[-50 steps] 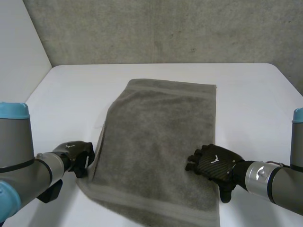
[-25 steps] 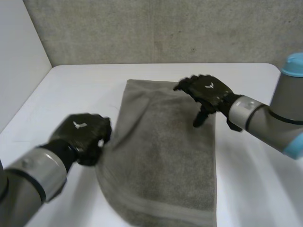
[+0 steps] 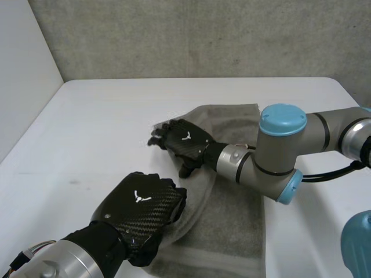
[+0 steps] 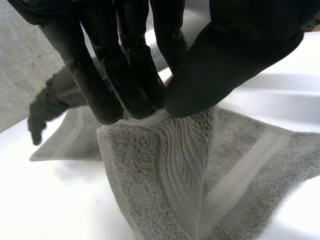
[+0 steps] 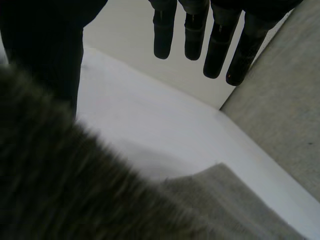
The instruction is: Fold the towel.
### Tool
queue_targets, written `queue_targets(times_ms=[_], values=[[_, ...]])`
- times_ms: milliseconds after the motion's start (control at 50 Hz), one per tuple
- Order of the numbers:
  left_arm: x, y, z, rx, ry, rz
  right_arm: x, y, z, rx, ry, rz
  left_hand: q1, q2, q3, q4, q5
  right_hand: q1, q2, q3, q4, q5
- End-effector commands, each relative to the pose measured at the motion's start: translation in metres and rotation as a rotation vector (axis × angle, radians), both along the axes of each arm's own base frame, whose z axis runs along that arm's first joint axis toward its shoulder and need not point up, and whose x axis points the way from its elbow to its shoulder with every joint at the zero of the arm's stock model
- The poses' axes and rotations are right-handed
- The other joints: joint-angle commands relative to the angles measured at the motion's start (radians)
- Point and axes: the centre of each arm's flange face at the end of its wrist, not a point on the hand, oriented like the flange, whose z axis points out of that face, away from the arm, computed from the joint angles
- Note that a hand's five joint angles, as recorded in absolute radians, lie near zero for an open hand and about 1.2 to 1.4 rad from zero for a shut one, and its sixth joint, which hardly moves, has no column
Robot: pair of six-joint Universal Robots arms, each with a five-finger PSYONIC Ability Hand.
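The towel [image 3: 232,214] lies on the white table [image 3: 87,116] in front of me. Its right side is flat and its left side is gathered up and rumpled.

My left robot hand [image 3: 142,202] is at the near left part of the towel, with the back of the hand turned up. In its wrist view the fingers [image 4: 127,75] and thumb are pressed together on a raised ridge of the towel [image 4: 200,165], pinching it. The cloth drops away from the pinch in a tent-like fold, with a woven band running across it.

My right arm [image 3: 278,150] comes in from the right and crosses over the towel with its elbow bent. It carries my right robot hand [image 3: 185,142] to the towel's far left edge, palm down. In its own wrist view that hand's fingers [image 5: 215,45] are straight and held well apart from the thumb, with nothing between them. The towel [image 5: 60,165] shows up close under the palm. I cannot tell whether the fingertips touch the cloth.

In the head view the two robot hands are near each other but apart, both on the towel's left side.
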Motion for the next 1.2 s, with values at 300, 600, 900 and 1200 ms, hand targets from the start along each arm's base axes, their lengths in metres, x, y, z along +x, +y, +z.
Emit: queue_targets(times_ms=[300, 600, 900, 1200], values=[[0.017, -0.018, -0.013, -0.026, -0.11, 0.097, -0.037, 0.024, -0.027, -0.118, 0.401, 0.099, 0.222, 0.179, 0.181, 0.179, 0.188, 0.128, 0.091, 0.078, 0.077, 0.088], [0.016, -0.057, 0.009, -0.088, -0.045, 0.195, -0.028, -0.043, 0.109, -0.342, -0.034, -0.281, 0.222, 0.179, 0.181, 0.179, 0.188, 1.099, 1.062, 1.049, 1.048, 1.059], [0.006, -0.145, 0.056, -0.312, 0.082, 0.342, -0.081, -0.062, 0.157, -0.344, -0.253, -0.754, 0.222, 0.179, 0.181, 0.179, 0.188, 1.099, 1.062, 1.049, 1.048, 1.059], [0.009, -0.14, 0.008, -0.216, -0.015, 0.326, -0.119, 0.029, 0.053, 0.162, 0.394, -0.601, 0.222, 0.179, 0.181, 0.179, 0.188, 1.099, 1.062, 1.049, 1.048, 1.059]])
